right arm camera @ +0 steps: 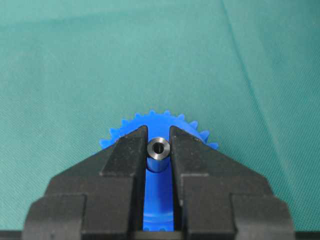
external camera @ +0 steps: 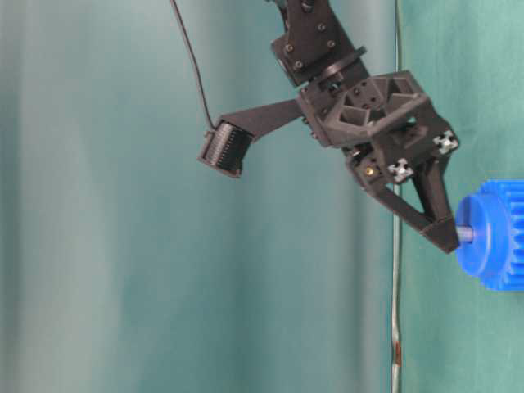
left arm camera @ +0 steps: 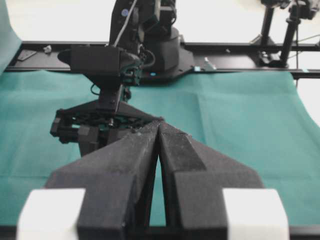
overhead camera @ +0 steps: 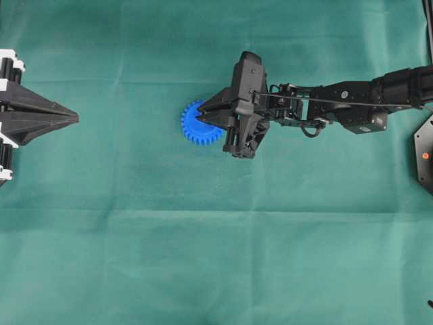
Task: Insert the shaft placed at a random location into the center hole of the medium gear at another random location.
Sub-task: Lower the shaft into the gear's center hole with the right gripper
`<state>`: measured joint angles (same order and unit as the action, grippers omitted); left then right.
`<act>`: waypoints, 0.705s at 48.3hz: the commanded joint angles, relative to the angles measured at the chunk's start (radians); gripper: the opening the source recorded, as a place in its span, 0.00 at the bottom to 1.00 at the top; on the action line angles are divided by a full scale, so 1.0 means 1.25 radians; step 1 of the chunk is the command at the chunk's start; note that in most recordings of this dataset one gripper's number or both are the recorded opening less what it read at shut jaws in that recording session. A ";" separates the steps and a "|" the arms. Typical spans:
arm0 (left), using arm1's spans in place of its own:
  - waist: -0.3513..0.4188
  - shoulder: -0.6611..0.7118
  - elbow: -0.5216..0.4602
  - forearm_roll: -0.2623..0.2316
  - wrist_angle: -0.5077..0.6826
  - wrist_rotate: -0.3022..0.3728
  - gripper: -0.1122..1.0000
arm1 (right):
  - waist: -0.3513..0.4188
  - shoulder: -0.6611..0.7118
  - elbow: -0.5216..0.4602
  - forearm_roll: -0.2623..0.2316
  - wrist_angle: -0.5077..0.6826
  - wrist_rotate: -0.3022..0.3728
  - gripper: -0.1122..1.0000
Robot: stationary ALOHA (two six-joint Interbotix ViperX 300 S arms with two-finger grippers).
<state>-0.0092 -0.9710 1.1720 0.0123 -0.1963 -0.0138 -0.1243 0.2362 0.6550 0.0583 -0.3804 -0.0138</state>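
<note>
The medium gear (overhead camera: 195, 128), bright blue and toothed, lies flat on the green cloth near the middle. My right gripper (overhead camera: 201, 116) reaches over it from the right and is shut on the shaft (right arm camera: 159, 150), a small silver-grey pin seen end-on between the fingertips. In the table-level view the shaft (external camera: 465, 233) spans from the fingertips to the middle of the gear's hub (external camera: 490, 237) and touches it. The center hole is hidden under the shaft. My left gripper (overhead camera: 74, 118) rests far off at the left edge, jaws shut and empty, and its fingers (left arm camera: 140, 150) meet at the tips.
A green cloth (overhead camera: 203, 257) covers the whole table. A black part with a red dot (overhead camera: 425, 154) sits at the right edge. In the left wrist view a black frame rail (left arm camera: 235, 47) runs along the far side behind the right arm's base.
</note>
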 commanded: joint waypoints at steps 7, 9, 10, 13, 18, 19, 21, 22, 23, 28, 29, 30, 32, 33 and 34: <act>0.002 0.005 -0.015 0.001 -0.004 -0.001 0.10 | -0.002 0.001 -0.013 0.001 -0.012 0.002 0.22; 0.002 0.004 -0.015 0.001 -0.004 -0.001 0.10 | -0.002 0.004 -0.013 0.002 -0.012 0.002 0.22; 0.002 0.004 -0.015 0.001 -0.004 -0.001 0.10 | -0.002 0.005 -0.013 0.002 -0.013 0.002 0.22; 0.002 0.005 -0.015 0.001 -0.004 -0.001 0.10 | -0.002 0.010 -0.013 0.002 -0.015 0.002 0.22; 0.002 0.005 -0.015 0.001 -0.004 -0.001 0.10 | -0.002 0.011 -0.013 0.002 -0.016 0.002 0.22; 0.002 0.004 -0.015 0.001 -0.004 -0.001 0.10 | -0.002 0.011 -0.013 0.001 -0.016 0.002 0.22; 0.002 0.005 -0.015 0.001 -0.004 -0.001 0.10 | -0.002 0.011 -0.013 0.002 -0.016 0.002 0.22; 0.002 0.004 -0.015 0.001 -0.004 -0.001 0.10 | -0.002 0.011 -0.013 0.001 -0.016 0.002 0.22; 0.002 0.005 -0.015 0.001 -0.004 -0.001 0.10 | -0.002 0.011 -0.013 0.001 -0.016 0.002 0.22; 0.002 0.004 -0.015 0.001 -0.004 -0.001 0.10 | -0.001 0.011 -0.013 0.001 -0.013 0.002 0.22; 0.001 0.004 -0.015 0.001 -0.004 -0.001 0.10 | 0.000 0.011 -0.013 0.001 -0.012 0.002 0.22; 0.002 0.004 -0.015 0.001 -0.004 -0.001 0.10 | 0.001 0.011 -0.013 0.001 -0.011 0.002 0.22; 0.002 0.005 -0.015 0.001 -0.004 -0.001 0.10 | 0.002 0.011 -0.012 0.001 -0.009 0.002 0.22; 0.002 0.004 -0.015 0.001 -0.004 -0.001 0.10 | 0.004 0.011 -0.011 0.001 -0.007 0.002 0.22; 0.002 0.004 -0.016 0.001 -0.004 -0.001 0.10 | 0.002 0.011 -0.011 0.001 -0.006 0.004 0.22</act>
<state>-0.0077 -0.9710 1.1704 0.0123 -0.1963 -0.0138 -0.1243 0.2608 0.6535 0.0583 -0.3912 -0.0138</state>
